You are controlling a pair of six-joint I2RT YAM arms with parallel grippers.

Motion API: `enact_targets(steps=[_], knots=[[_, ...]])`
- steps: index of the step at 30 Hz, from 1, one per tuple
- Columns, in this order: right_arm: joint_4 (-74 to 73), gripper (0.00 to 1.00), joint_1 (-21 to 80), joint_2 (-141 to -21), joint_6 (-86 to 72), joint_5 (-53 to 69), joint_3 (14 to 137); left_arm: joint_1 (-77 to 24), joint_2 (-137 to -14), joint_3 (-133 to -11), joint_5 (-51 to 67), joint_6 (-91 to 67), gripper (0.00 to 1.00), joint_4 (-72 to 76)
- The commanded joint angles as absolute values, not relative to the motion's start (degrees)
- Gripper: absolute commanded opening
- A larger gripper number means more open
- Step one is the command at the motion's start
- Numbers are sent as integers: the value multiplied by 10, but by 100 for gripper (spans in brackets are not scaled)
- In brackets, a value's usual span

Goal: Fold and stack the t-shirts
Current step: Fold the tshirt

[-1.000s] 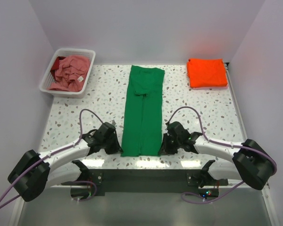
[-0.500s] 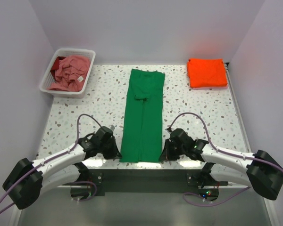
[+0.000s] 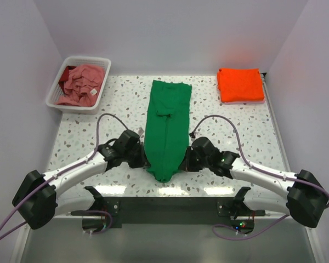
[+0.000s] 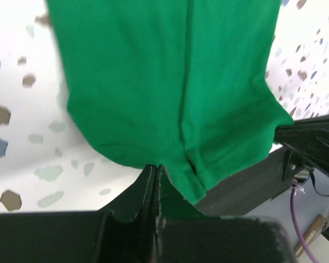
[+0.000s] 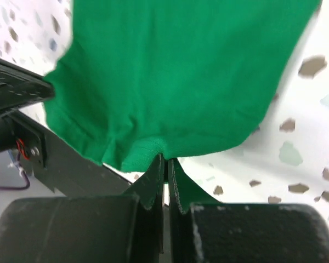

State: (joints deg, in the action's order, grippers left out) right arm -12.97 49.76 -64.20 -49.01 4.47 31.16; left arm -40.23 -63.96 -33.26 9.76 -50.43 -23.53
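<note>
The green t-shirt (image 3: 165, 126) is mid-fold, near hem pinched by our left gripper (image 3: 145, 160) and right gripper (image 3: 185, 163); next we'd carry it collarward.

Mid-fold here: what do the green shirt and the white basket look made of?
Green t-shirt: soft matte knit, probably cotton; it drapes, creases and shows a stitched hem. Basket: rigid white plastic by the look, with moulded slats and a smooth finish.

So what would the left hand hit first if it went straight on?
The green t-shirt, whose hem the left hand is pinching; beyond the cloth probably the right hand, though depth is unclear.
</note>
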Motion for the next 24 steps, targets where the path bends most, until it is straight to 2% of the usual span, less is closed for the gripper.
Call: enact_targets(steps=[1,4,15,24], knots=[[-154,0,497,-652,-442,-41,382,-396,-677,-401,68,-462,0,-228],[-142,0,494,-670,-428,-74,409,-386,-709,-446,23,-461,0,-233],[-114,0,461,-750,-368,-170,515,-321,-798,-574,-23,-437,0,-214],[-84,0,380,-785,-336,-114,557,-286,-878,-668,-40,-397,0,-209]])
